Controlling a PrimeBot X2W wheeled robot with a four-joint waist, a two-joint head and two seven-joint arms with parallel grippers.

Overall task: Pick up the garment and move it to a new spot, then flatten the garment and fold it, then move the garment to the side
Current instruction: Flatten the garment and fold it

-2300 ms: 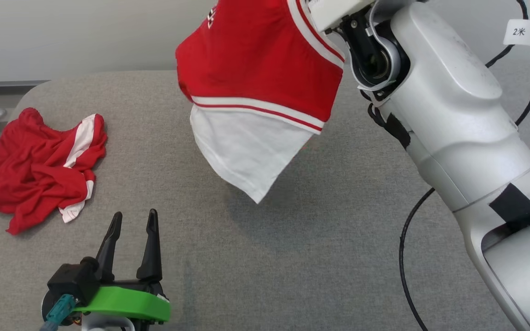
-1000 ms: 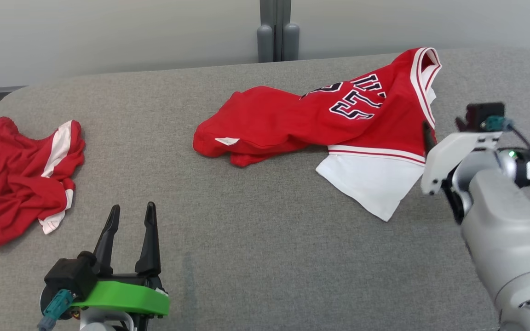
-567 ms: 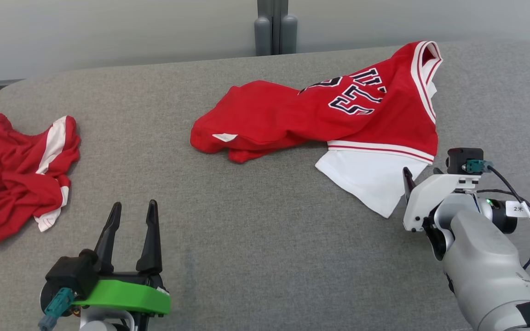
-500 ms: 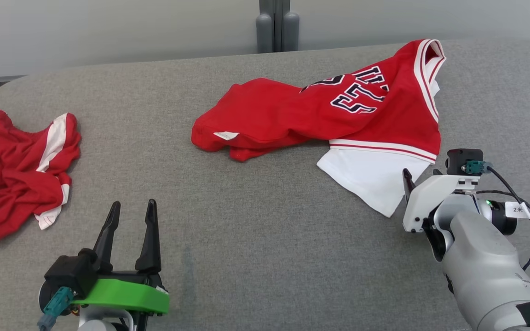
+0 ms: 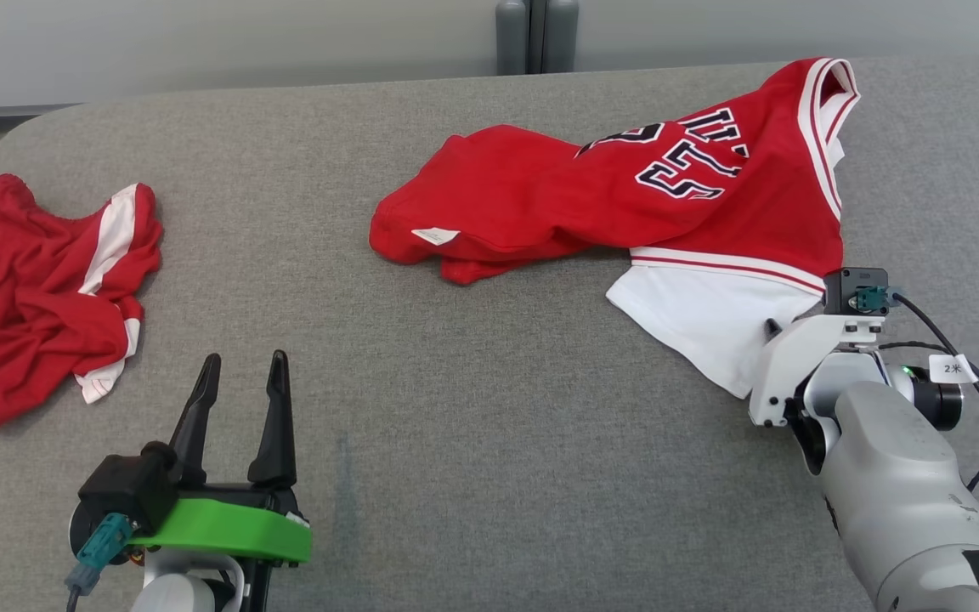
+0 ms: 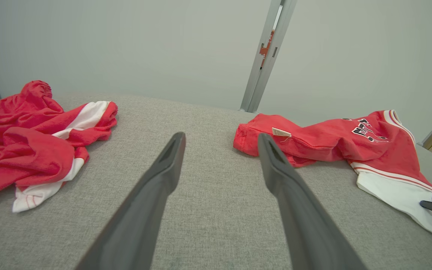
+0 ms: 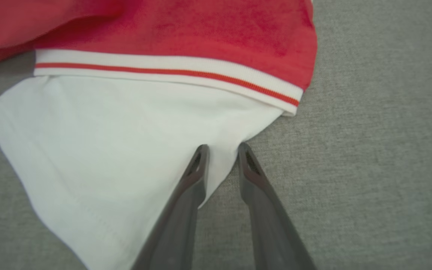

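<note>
The garment [image 5: 625,195], a red jersey with dark lettering and a white sleeve [image 5: 702,314], lies crumpled on the grey table at the right. My right gripper [image 5: 783,327] is low at the sleeve's near right edge. In the right wrist view its fingers [image 7: 222,148] straddle that white edge [image 7: 107,131] with a narrow gap between the tips, so the cloth is not pinched. My left gripper [image 5: 243,365] stands open near the front left with nothing between its fingers [image 6: 219,138]. From there the jersey [image 6: 332,138] lies ahead to the right.
A second crumpled red and white garment [image 5: 39,289] lies at the table's left edge. A grey post [image 5: 534,34] stands behind the table's far edge. The padded grey tabletop [image 5: 455,425] spreads bare between the two arms.
The jersey hung from my right gripper, then was laid on the table and let go. That gripper drew back to the sleeve's near edge, and its fingers have narrowed around it. The left arm is still.
</note>
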